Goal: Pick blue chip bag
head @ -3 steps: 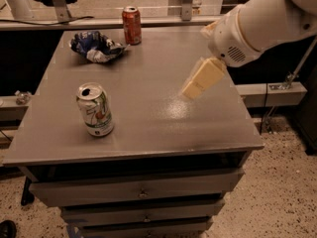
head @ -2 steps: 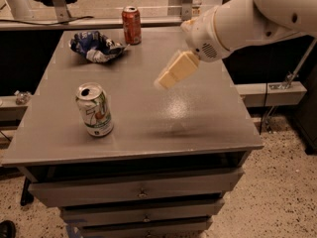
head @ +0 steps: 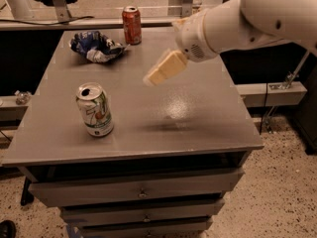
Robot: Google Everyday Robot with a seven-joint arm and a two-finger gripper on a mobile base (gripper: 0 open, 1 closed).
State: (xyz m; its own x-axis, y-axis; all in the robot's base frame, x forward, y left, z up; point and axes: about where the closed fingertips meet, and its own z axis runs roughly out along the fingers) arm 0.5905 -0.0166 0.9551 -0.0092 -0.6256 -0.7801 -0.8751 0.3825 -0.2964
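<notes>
The blue chip bag (head: pixel 95 45) lies crumpled and flattish at the far left of the grey table top (head: pixel 198 118), dark blue with white and silver patches. My gripper (head: pixel 159 71) hangs above the middle of the table on the white arm that comes in from the upper right. Its cream fingers point down and to the left, toward the bag. It is well to the right of the bag and closer to the front, with a clear gap between them. Nothing is in it.
A red can (head: pixel 132 25) stands upright at the far edge, just right of the bag. A green-and-white can (head: pixel 94 109) stands upright at the front left. The table is a drawer cabinet (head: pixel 141 191). A low ledge (head: pixel 270 90) runs at the right.
My gripper and arm have moved left over the table, from its right side to above its middle, closer to the bag. The bag and both cans have not moved.
</notes>
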